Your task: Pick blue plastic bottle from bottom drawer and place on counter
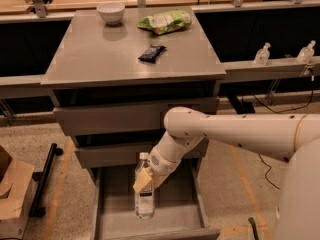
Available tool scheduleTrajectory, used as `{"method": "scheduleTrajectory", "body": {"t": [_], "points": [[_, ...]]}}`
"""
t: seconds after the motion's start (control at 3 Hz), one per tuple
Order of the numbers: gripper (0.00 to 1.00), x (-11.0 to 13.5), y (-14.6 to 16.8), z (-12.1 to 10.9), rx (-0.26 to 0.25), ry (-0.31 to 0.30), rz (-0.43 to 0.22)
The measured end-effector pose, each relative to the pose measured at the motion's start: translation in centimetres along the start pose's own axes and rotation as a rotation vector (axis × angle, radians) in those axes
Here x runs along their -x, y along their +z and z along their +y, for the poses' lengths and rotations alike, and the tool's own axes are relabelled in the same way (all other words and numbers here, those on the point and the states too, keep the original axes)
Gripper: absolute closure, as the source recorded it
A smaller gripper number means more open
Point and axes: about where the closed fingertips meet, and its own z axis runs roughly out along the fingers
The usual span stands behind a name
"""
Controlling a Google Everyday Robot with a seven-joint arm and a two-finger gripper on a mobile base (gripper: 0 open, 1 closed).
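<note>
The tool (pixel 145 180) on the white arm is down low in front of the cabinet. It is clenched on the slim clear plastic bottle (pixel 144 204) with a white cap. The bottle is upright in the air above the long grey bottom drawer (pixel 175 215) — pulled open. Up on the smooth grey counter (pixel 100 59) sit a white bowl (pixel 111 11), a green snack bag (pixel 166 21) and a small dark packet (pixel 151 53) — well apart from the tool.

- counter (pixel 100 59), bottom drawer (pixel 172 216): plain grey.
- blue plastic bottle (pixel 144 204): clear, white cap, dark-and-white label.
- gripper (pixel 142 180), below the counter's front edge, clasping the blue plastic bottle: tan, on a white arm (pixel 240 131).
</note>
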Motion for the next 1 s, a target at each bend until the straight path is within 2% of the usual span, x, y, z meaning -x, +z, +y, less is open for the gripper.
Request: {"method": "scheduleTrajectory", "body": {"t": [0.33, 0.67, 1.0], "points": [[1.0, 0.0, 0.1, 0.0, 0.002, 0.0, 0.002], [1.0, 0.4, 0.5, -0.8, 0.052, -0.029, -0.038], [1.0, 1.2, -1.9, -1.1, 0.058, -0.105, -0.092]]}}
